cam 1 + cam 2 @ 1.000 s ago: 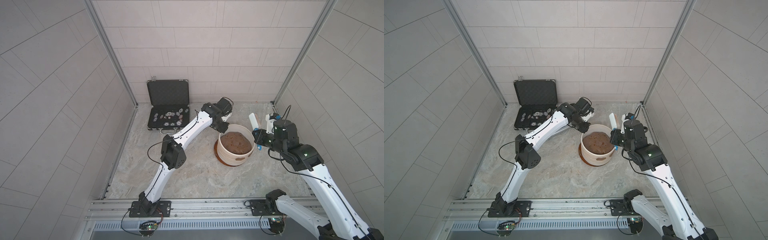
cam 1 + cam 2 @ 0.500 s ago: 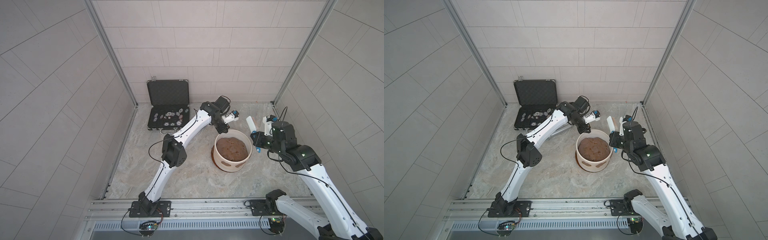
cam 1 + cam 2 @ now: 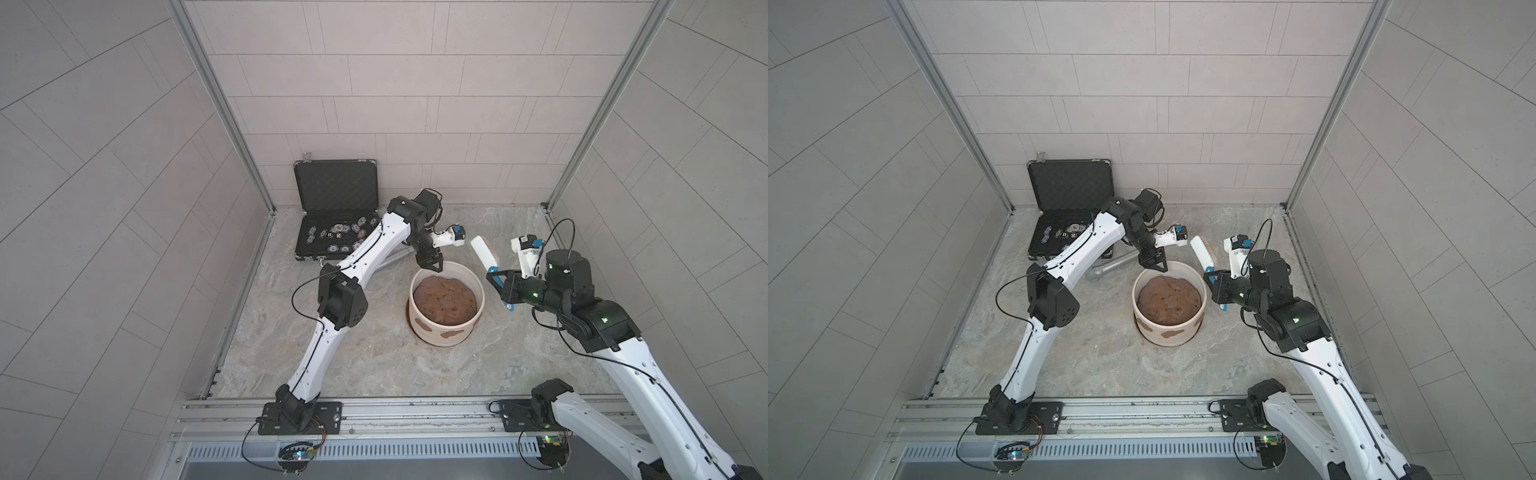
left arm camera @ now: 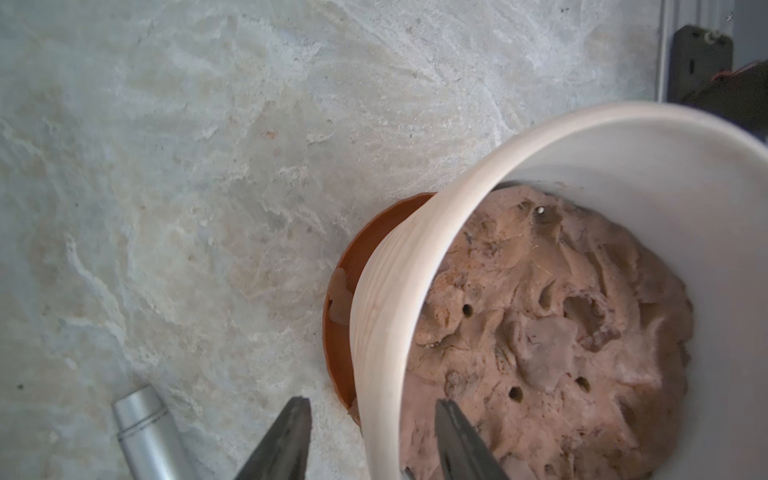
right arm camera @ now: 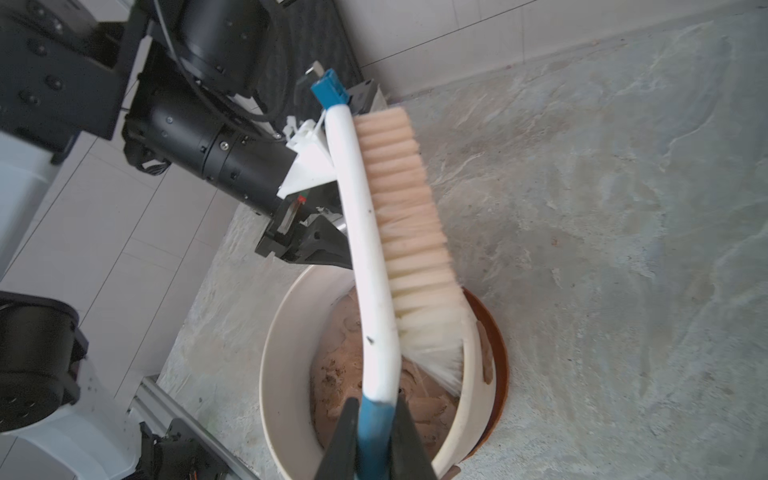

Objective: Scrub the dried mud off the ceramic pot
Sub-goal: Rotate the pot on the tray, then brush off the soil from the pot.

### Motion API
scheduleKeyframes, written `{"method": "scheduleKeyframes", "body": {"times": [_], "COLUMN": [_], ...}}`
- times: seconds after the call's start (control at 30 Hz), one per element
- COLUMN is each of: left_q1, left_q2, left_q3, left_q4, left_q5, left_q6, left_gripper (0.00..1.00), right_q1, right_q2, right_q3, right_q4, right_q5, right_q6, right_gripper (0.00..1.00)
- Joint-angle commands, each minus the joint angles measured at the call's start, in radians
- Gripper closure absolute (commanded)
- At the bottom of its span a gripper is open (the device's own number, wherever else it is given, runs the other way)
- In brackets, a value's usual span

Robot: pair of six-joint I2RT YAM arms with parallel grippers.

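Scrubbing looks not yet begun: dried mud (image 3: 452, 332) spots the lower wall of the pot (image 3: 438, 340), centre-right of frame. Left gripper (image 3: 434, 267) hangs over the upper rim, jaws apart astride it, possibly touching. Right gripper (image 5: 374, 415) clamps the brush (image 3: 482, 251), raised right of the pot. Next, the bristles must drop to those patches.

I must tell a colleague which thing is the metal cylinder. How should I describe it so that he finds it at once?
Find the cream ceramic pot on the stone floor. Between it and the open black case at the back wall, a metal cylinder lies on its side, partly hidden by the left arm. It alone is shiny grey metal.
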Motion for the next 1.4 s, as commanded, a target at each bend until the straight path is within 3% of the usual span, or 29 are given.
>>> {"method": "scheduleKeyframes", "body": {"times": [0.0, 0.2, 0.27, 0.43, 0.57, 0.67, 0.77, 0.9, 1.2, 1.37], "left_q1": [0.051, 0.14, 0.153, 0.145, 0.102, 0.079, 0.072, 0.066, 0.065, 0.066], "left_q2": [-0.022, -0.197, -0.267, -0.462, -0.571, -0.582, -0.582, -0.6, -0.623, -0.637], "left_q3": [0.054, -0.025, -0.123, -0.442, -0.643, -0.702, -0.742, -0.79, -0.813, -0.822], "left_q4": [0.001, 0.067, 0.101, 0.186, 0.25, 0.242, 0.24, 0.271, 0.282, 0.288], "left_q5": [0.08, 0.128, 0.103, 0.049, -0.037, -0.113, -0.188, -0.256, -0.259, -0.255], "left_q6": [-0.076, -0.298, -0.405, -0.735, -0.899, -0.986, -1.039, -1.055, -1.049, -1.05], "left_gripper": [0.34, 0.07, 0.01, 0.0, 0.0, 0.0, 0.0, 0.0, 0.0, 0.0], "right_q1": [0.007, 0.112, 0.19, 0.407, 0.577, 0.674, 0.763, 0.79, 0.83, 0.833], "right_q2": [-0.016, -0.077, -0.116, -0.169, -0.185, -0.151, -0.128, -0.088, 0.119, 0.162], "right_q3": [-0.027, -0.084, -0.117, -0.252, -0.337, -0.366, -0.407, -0.417, -0.325, -0.366], "right_q4": [0.067, 0.101, 0.097, 0.142, 0.205, 0.224, 0.251, 0.256, 0.11, 0.154], "right_q5": [-0.15, -0.262, -0.207, -0.013, 0.144, 0.217, 0.358, 0.444, 0.697, 0.619], "right_q6": [-0.102, -0.241, -0.257, -0.154, -0.122, -0.129, -0.108, -0.058, 0.132, 0.184], "right_gripper": [1.0, 1.0, 1.0, 1.0, 1.0, 1.0, 1.0, 1.0, 1.0, 1.0]}}
